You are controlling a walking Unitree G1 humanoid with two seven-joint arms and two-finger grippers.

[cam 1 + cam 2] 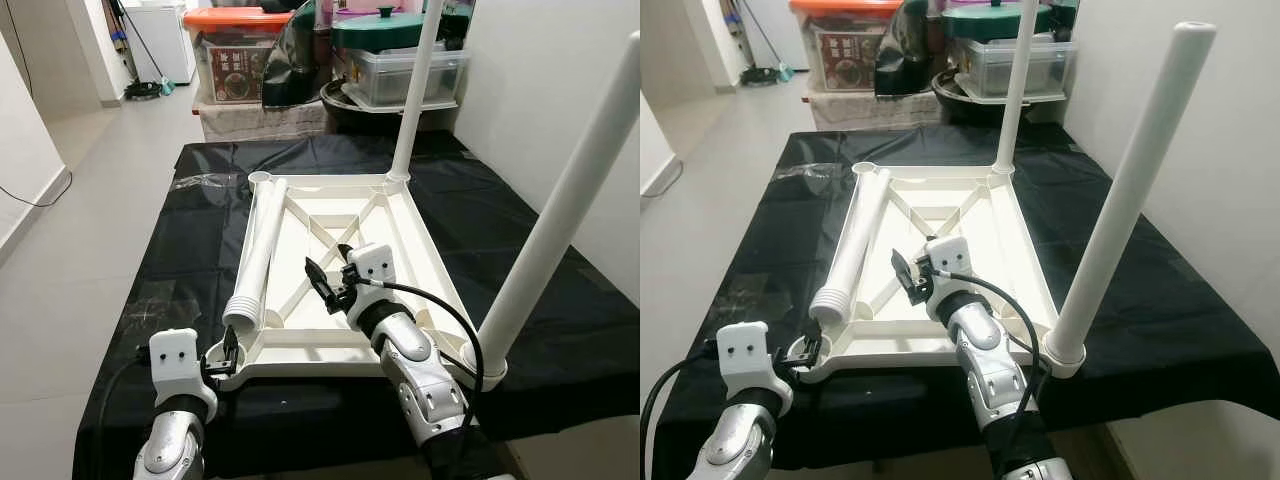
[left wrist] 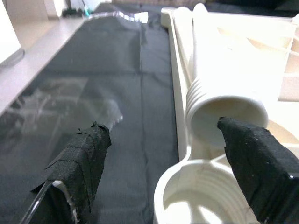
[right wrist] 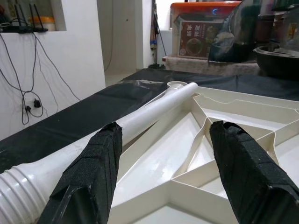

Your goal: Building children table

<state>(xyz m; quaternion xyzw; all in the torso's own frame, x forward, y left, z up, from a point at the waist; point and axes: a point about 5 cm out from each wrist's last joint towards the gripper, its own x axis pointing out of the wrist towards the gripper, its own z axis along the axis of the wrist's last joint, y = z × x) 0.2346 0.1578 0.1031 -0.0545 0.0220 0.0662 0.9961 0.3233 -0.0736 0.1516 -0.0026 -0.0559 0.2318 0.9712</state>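
Note:
A white children's tabletop (image 1: 400, 240) lies upside down on a black cloth. Two white legs stand screwed in, one at the far right corner (image 1: 415, 90) and one at the near right corner (image 1: 560, 220). A loose leg (image 1: 257, 255) lies along the tabletop's left side, its threaded end towards me. My left gripper (image 1: 228, 355) is open, its fingers on either side of the empty near-left corner socket (image 2: 196, 200). My right gripper (image 1: 325, 280) is open above the ribbed underside, pointing towards the loose leg (image 3: 149, 109) and holding nothing.
The black cloth (image 1: 190, 250) covers a low platform, with tiled floor (image 1: 90, 200) to its left. Storage boxes (image 1: 235, 60), pots and a lidded bin (image 1: 385, 45) crowd the far end. A white wall (image 1: 560, 80) runs close on the right.

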